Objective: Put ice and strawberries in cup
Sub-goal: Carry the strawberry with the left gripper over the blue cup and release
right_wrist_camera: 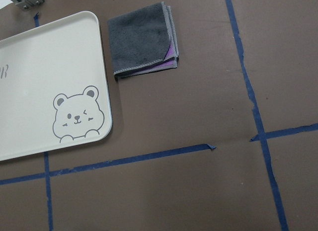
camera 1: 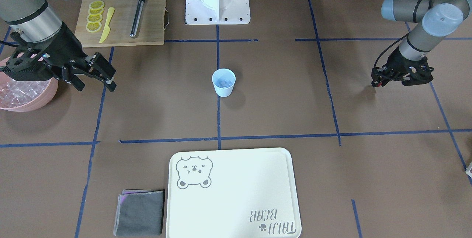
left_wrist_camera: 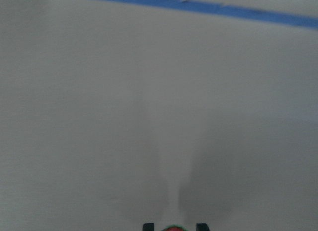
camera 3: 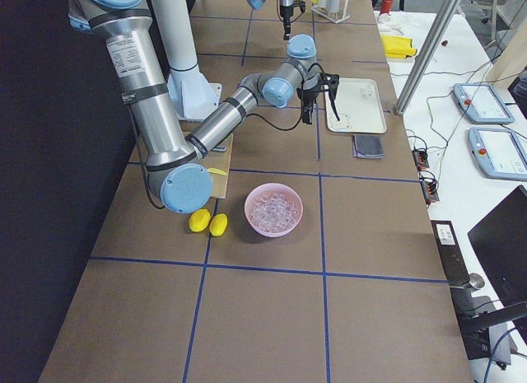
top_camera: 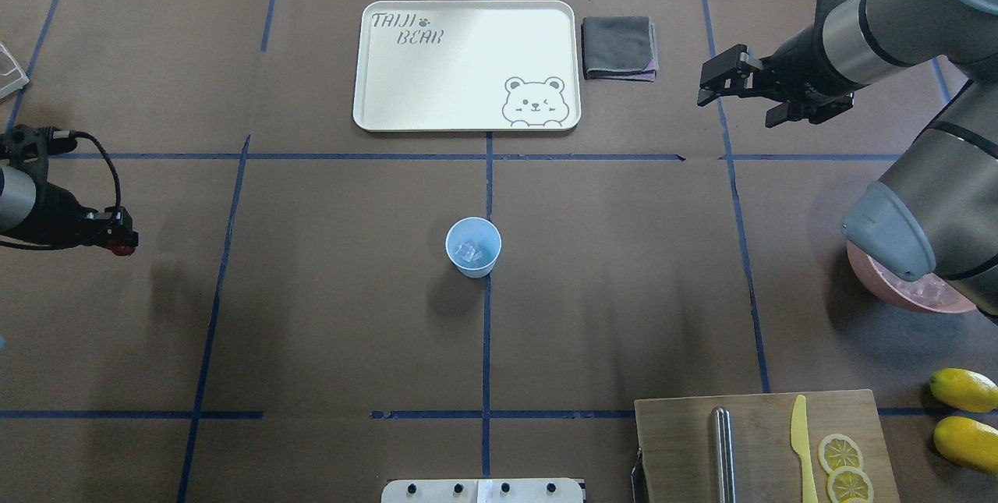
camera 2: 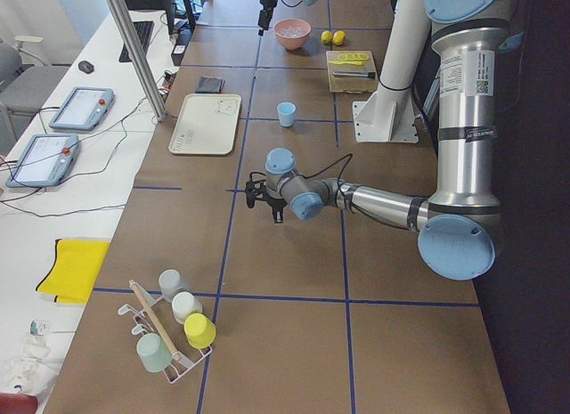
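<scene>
While my left gripper (top_camera: 123, 242) pinches the strawberry (top_camera: 121, 250) well apart from the cup (top_camera: 473, 269), which holds ice (top_camera: 468, 253) at mid-table, my right gripper (camera 1: 96, 83) hangs with fingers apart, empty

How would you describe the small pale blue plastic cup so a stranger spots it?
Find the white bear tray. On the blue tape line running from it toward the robot stands the cup, alone mid-table. Unlike the big pink bowl, it is small and blue.
</scene>
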Motion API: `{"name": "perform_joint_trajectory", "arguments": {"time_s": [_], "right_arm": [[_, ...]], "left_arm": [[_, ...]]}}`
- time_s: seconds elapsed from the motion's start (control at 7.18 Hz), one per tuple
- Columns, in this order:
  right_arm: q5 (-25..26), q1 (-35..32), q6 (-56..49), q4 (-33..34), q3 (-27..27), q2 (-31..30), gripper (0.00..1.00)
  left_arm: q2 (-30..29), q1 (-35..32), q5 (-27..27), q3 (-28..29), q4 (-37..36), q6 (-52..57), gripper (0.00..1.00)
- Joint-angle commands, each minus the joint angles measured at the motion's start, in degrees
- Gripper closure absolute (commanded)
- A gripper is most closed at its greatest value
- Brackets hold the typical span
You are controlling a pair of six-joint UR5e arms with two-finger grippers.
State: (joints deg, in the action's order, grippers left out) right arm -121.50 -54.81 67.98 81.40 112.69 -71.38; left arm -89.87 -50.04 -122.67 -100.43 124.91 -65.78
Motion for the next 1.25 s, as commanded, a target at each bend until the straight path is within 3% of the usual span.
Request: {"name": "perform_joint_trajectory", "arguments": {"time_s": [0.0,0.42,0.7,1.11], "right_arm": [[-1.45,-2.57,-1.96,-0.19,0.16,-2.17,0.01],[-4.1,-6.27,-8.22,-0.46,0.33,-4.99,0.01],[-4.1,-6.27,-8.22,-0.46,0.33,-5.08,0.01],[-4.1,-6.27,-8.22,-0.46,0.68,-5.0,0.01]], "left_arm": [[-11.59,3.25,-1.96,-1.44,-0.19,-13.96,1.0],[-26.02,11.43,-1.25,-1.26,-3.08,-28.15,1.0],[-30.95,12.5,0.05,0.22,-3.62,-28.17,1.0],[-33.79,19.35,7.52,3.47,-3.44,-27.65,0.94]]}}
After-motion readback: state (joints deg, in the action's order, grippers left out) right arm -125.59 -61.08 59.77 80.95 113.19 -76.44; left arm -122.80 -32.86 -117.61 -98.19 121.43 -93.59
